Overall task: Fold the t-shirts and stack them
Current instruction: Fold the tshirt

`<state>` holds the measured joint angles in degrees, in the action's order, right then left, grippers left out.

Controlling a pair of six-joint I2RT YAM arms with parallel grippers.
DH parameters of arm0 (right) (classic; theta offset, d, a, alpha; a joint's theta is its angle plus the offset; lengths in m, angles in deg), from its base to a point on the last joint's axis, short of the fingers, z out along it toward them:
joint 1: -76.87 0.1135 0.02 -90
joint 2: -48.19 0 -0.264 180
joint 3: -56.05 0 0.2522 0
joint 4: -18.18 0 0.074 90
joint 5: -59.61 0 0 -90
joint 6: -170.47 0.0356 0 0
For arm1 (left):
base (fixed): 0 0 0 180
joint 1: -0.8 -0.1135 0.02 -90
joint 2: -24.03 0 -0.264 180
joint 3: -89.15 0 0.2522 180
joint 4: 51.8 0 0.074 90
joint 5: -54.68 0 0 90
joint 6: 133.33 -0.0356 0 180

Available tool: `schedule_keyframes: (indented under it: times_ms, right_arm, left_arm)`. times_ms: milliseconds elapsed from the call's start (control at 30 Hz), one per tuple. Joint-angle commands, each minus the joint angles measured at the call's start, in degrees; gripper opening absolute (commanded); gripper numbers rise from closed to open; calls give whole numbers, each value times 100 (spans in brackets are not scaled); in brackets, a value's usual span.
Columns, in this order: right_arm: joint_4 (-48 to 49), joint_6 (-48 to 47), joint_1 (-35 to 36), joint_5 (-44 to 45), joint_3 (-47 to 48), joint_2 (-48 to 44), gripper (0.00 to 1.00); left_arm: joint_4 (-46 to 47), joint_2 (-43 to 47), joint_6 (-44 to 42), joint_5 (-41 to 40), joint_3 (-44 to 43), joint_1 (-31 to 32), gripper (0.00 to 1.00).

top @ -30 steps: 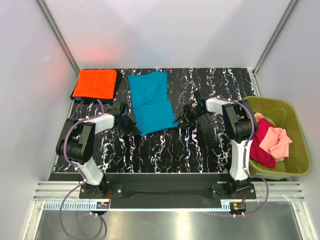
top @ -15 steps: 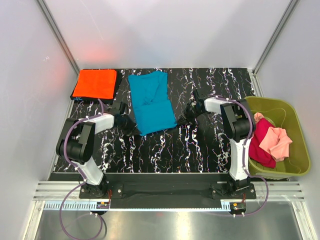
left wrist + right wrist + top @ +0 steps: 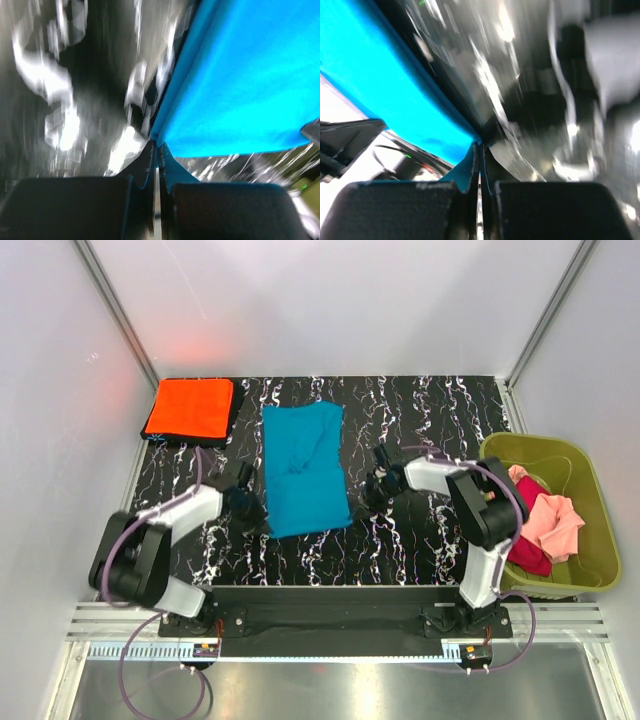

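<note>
Mid-fold on the marbled black table (image 3: 420, 540): my left pincer (image 3: 155, 149) is pressed together on the near-left edge of the teal t-shirt (image 3: 303, 468). My right pincer (image 3: 480, 149) is likewise pinched tight, with teal cloth running right to its tips, so I judge it has the shirt's right edge. The shirt lies lengthwise in the middle of the table between my two arms, narrowed but not yet a compact square. One orange t-shirt (image 3: 190, 407) already sits folded flat at the far-left corner, the start of the stack. In the olive-green bin (image 3: 530, 445) at my right, a pink t-shirt (image 3: 553, 523) and a magenta-red t-shirt (image 3: 522, 545) lie crumpled, untouched. By my reckoning: one done, one in hand, at least two to go.
</note>
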<state>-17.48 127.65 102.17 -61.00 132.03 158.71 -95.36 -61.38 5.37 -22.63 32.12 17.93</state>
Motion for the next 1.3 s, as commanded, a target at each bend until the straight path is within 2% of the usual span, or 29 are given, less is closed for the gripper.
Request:
schedule_keyframes:
  times_ms: [0,167,333,400,567,700,767,967,1100,1267]
  right_arm:
    - [-324,-297,256,494,-629,-932,0]
    - [-378,-34,704,775,-1422,-2006,0]
    - [-526,353,1292,872,-1993,-3035,0]
    - [-710,511,1390,960,-2099,-3431,0]
    - [-1256,530,1408,1153,-1758,-3950,0]
    - [-1843,187,1329,1329,-662,-3539,0]
    - [-2046,-129,1189,1330,-221,-3231,0]
    - [-2398,-779,284,926,1238,-1827,0]
    - [-2645,-1096,-130,741,2521,-920,0]
    - [-2970,-1378,-394,495,3839,204,0]
  left_arm:
    - [-579,866,94,-425,405,387,0]
    - [-834,2103,595,-425,942,897,0]
    - [-1422,3020,991,-425,1118,1381,0]
    - [-1729,3459,1097,-469,1057,1495,0]
    - [-2328,3742,878,-715,391,1513,0]
    - [-2565,3023,360,-1101,-898,1452,0]
    - [-2618,2347,-35,-1146,-1349,1277,0]
    - [-2513,521,-1020,-724,-3019,451,0]
    - [-2688,-756,-1469,-627,-4633,239,0]
    - [-2882,-2040,-1698,-321,-6016,2,0]
